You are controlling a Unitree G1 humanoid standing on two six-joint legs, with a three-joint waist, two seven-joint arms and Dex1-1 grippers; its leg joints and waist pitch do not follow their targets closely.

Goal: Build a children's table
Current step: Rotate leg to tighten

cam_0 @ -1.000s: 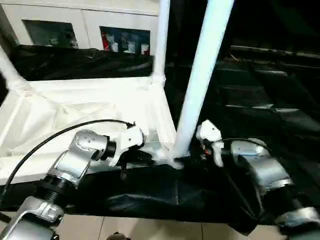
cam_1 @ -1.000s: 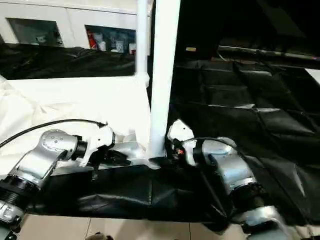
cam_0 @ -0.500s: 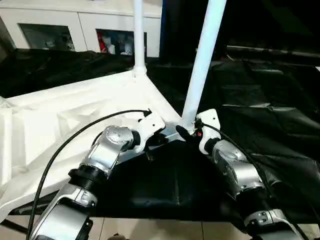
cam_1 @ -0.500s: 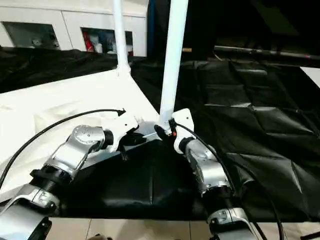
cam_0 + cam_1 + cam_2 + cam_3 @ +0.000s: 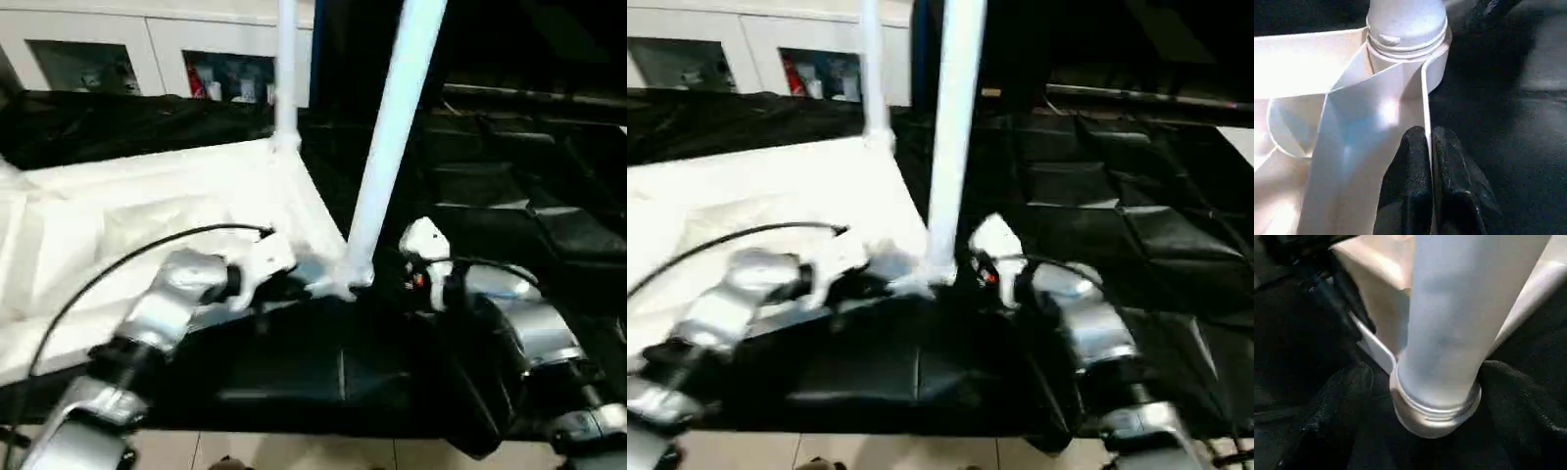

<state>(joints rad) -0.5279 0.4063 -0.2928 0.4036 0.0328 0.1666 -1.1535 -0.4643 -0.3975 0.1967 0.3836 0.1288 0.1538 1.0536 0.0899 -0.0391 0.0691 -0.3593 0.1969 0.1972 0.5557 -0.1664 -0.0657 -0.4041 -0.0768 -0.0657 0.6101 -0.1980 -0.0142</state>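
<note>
- Tabletop (image 5: 118, 225) is laid underside-up on black sheeting (image 5: 549, 196); two legs are stood in its corner sockets.
- In the left wrist view, the left gripper (image 5: 1430, 142) is seen pinching the top's rim, just beside the near leg (image 5: 1405, 19).
- In the right wrist view, the right gripper (image 5: 1425, 396) is seen spread around that leg's base.
- A cabinet (image 5: 147, 59) is seen behind.

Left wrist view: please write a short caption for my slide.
Left gripper pinching the table top's rim below a leg.

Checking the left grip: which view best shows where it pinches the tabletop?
The left wrist view: the left gripper is shut on the tabletop's rim beside the leg socket. The eye views show it blurred.
</note>
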